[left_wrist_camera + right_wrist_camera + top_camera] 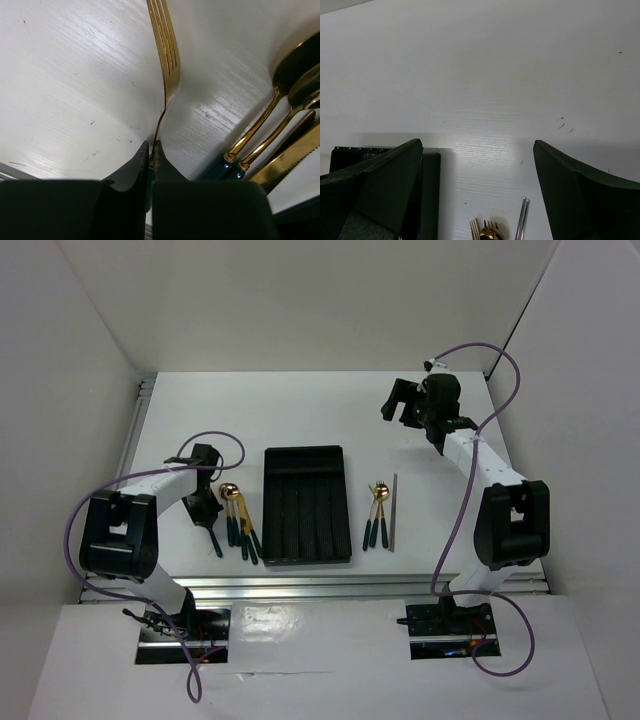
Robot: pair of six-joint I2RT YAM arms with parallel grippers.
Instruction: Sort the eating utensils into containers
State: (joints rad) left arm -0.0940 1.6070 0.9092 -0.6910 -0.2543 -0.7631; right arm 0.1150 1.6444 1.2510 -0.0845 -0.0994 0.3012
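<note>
My left gripper (pixel 151 147) is shut on the thin neck of a gold fork (pixel 167 55) with a dark teal handle, low over the white table. In the top view its handle (pixel 214 541) pokes out below the left gripper (pixel 204 512). Just to the right lie two gold spoons (pixel 295 70) and a knife (pixel 290 161), part of a group of utensils (pixel 240 528) left of the black tray (pixel 305 552). Another group of utensils (pixel 376 516) and a grey stick (pixel 393 512) lie right of the tray. My right gripper (pixel 400 405) hangs open and empty at the far right.
In the right wrist view the open right gripper (pixel 477 145) frames bare table, with the tray's corner (pixel 431 190), fork tines (pixel 475 230) and the grey stick (pixel 522 220) at the bottom. White walls enclose the table on three sides.
</note>
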